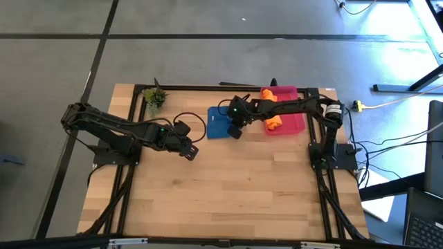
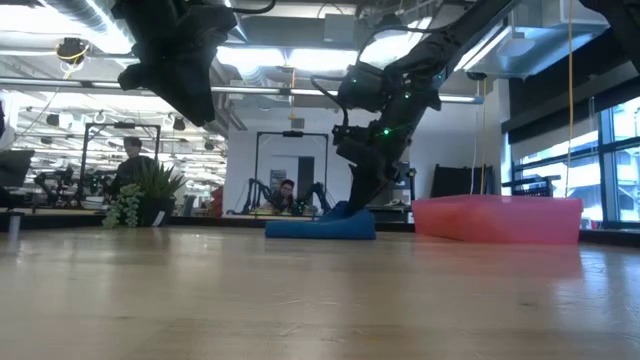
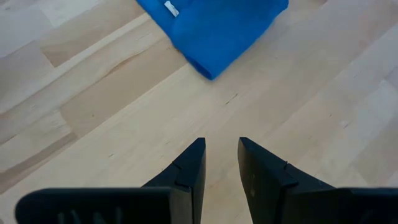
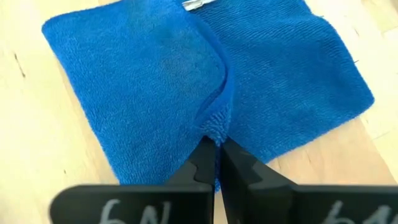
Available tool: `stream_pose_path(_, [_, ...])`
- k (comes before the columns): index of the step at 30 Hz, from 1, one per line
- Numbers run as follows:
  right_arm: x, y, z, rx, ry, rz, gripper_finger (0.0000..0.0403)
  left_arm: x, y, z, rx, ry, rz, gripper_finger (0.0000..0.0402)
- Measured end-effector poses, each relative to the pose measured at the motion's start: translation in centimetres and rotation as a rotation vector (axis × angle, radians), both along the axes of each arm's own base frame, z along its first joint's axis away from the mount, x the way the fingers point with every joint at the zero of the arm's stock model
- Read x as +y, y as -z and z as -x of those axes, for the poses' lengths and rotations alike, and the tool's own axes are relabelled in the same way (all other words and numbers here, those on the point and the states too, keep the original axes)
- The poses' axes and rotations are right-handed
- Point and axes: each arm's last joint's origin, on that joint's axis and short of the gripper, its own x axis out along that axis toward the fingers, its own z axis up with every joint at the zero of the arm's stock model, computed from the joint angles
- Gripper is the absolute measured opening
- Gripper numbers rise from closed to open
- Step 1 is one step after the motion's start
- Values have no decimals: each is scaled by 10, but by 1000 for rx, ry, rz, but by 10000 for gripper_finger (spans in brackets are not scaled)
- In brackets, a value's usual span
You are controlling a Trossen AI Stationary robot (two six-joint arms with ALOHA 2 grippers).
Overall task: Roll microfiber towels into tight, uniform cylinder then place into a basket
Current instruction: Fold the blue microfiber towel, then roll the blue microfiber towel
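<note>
Wooden table [image 1: 242, 187], right fingers [image 4: 216, 152] pinching blue towel [image 4: 186, 81] fold, left fingers [image 3: 221, 163] slightly parted, empty

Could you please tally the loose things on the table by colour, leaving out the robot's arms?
Blue: 1, the blue towel, pinched by the right gripper.
Orange: 1, the orange towel in the basket.
Pink-red: 1, the basket.
Green: 1, the potted plant.
Total: 4.

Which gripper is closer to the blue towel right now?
The right one. The right gripper is on the blue towel, pinching a fold of it. The left gripper hangs over bare table short of the towel's edge, fingers slightly apart.
</note>
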Motion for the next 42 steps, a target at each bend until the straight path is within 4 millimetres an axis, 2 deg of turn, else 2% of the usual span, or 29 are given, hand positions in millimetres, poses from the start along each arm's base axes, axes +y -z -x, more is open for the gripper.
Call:
stream_pose_path(6, [0, 1, 2, 16, 16, -7, 36, 0, 0, 0, 0, 0, 0, 85])
stream_pose_path(14, [-2, 0, 3, 46, 64, 50, 135, 0, 0, 0, -1, -2, -1, 85])
stream_pose_path(19, [-2, -17, -1, 91, 49, 0, 193, 0, 0, 0, -2, -4, -6, 85])
stream_pose_path(24, [-2, -39, -9, 14, 38, -165, 216, 1, 0, 0, -6, -15, -27, 85])
stream_pose_path(26, [1, -35, -11, -7, 31, -175, 217, 1, 0, 0, -7, -17, -32, 85])
stream_pose_path(36, [7, 15, -6, 122, 47, -242, 218, 1, 0, 0, -7, -18, -32, 85])
stream_pose_path(42, [26, 22, -6, 134, -29, -332, 218, 1, 0, 0, -7, -17, -32, 85])
